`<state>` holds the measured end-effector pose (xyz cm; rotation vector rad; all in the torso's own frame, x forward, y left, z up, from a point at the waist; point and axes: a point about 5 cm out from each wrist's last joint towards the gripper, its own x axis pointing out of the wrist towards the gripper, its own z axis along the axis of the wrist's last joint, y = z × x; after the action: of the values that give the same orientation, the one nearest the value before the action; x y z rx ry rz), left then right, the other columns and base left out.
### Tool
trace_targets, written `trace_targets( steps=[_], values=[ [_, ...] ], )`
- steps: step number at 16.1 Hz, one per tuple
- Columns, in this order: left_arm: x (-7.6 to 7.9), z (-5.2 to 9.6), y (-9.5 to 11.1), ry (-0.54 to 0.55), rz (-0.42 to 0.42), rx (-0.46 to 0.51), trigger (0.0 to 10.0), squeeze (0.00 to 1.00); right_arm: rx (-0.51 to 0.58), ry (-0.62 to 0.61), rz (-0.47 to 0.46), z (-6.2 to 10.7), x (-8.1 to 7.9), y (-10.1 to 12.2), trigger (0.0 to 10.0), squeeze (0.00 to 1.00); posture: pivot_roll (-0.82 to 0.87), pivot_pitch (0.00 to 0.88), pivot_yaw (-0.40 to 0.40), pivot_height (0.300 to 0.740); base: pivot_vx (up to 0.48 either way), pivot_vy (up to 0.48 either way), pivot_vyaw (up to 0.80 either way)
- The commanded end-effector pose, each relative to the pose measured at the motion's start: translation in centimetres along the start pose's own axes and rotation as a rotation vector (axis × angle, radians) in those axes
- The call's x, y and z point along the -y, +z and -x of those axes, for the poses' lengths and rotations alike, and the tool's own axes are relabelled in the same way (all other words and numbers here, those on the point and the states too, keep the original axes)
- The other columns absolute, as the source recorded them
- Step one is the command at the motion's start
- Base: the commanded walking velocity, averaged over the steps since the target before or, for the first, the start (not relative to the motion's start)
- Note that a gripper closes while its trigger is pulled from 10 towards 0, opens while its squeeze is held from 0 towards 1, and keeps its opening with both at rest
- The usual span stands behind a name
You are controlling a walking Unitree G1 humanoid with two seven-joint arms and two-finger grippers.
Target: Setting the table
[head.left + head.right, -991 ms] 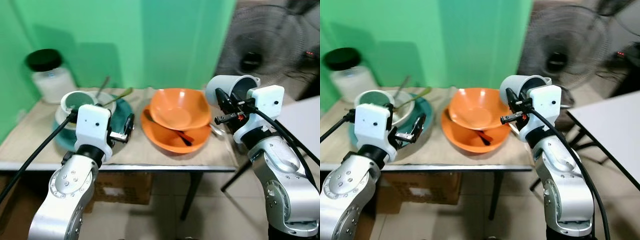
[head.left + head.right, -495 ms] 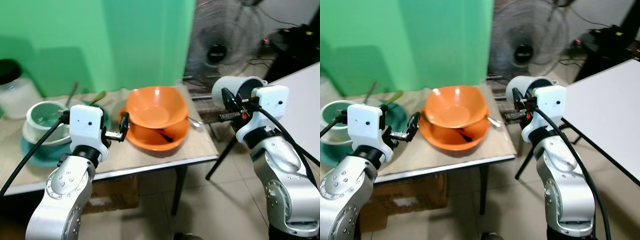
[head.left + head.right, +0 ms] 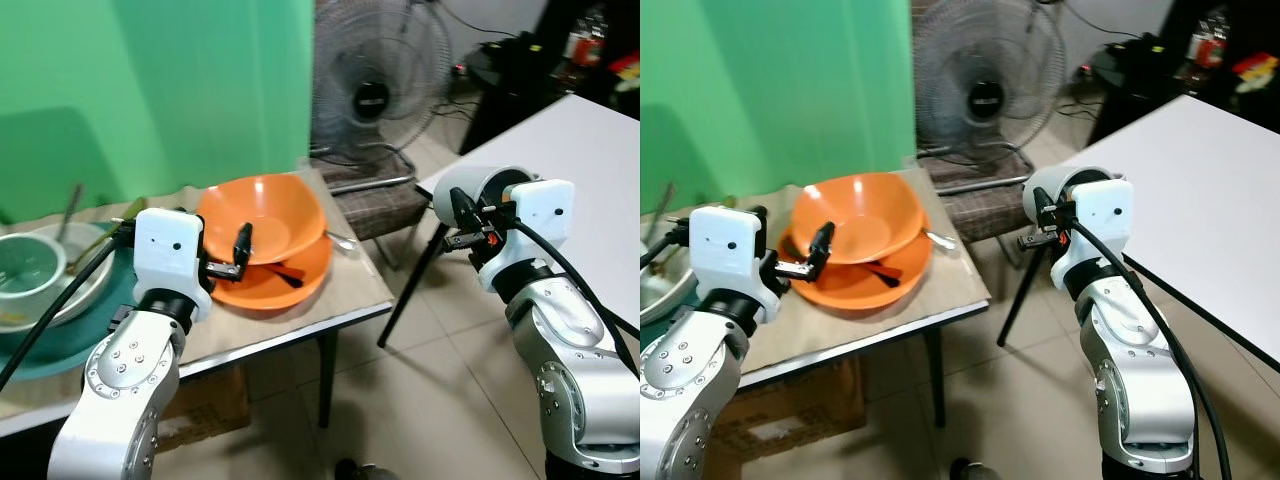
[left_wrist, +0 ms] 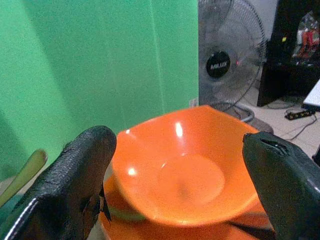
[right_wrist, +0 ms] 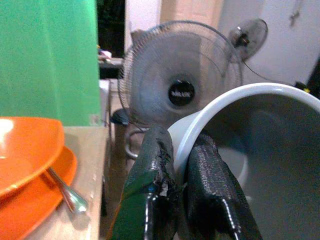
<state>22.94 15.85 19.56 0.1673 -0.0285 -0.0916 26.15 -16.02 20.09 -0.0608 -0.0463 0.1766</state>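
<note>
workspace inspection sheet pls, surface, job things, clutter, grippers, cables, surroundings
surface: side table covered with a beige cloth; white table to the robot's right.
job's things: white mug held by its rim; two stacked orange bowls; spoon beside them; teal plate carrying a pale bowl with utensils.
clutter: cardboard box under the side table.
grippers: right gripper pinches the white mug's rim; left gripper open, pointing at the orange bowls.
cables: black cable along each arm.
surroundings: green wall, standing fan, tiled floor.
</note>
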Motion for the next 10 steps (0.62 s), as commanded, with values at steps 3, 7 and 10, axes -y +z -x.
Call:
trace_targets(
  steps=[3,7,10],
  values=[
    [0.31,0.22,0.33,-0.033,0.02,0.01,10.0,0.0,0.01,-0.025,0.003,0.02,0.12,0.49,10.0,0.0,-0.02,0.0,-0.012,0.74,0.0,0.0,-0.77],
    [0.55,0.57,0.49,-0.044,0.087,0.021,10.0,0.0,0.017,-0.052,-0.006,0.09,0.08,0.78,10.0,0.0,-0.03,0.0,-0.017,0.74,0.0,0.0,-0.76],
    [0.67,0.61,0.33,-0.053,0.064,0.004,10.0,0.0,0.023,-0.033,-0.005,0.13,-0.06,0.85,10.0,0.0,-0.03,0.0,-0.021,0.74,0.0,0.0,-0.76]
  ],
)
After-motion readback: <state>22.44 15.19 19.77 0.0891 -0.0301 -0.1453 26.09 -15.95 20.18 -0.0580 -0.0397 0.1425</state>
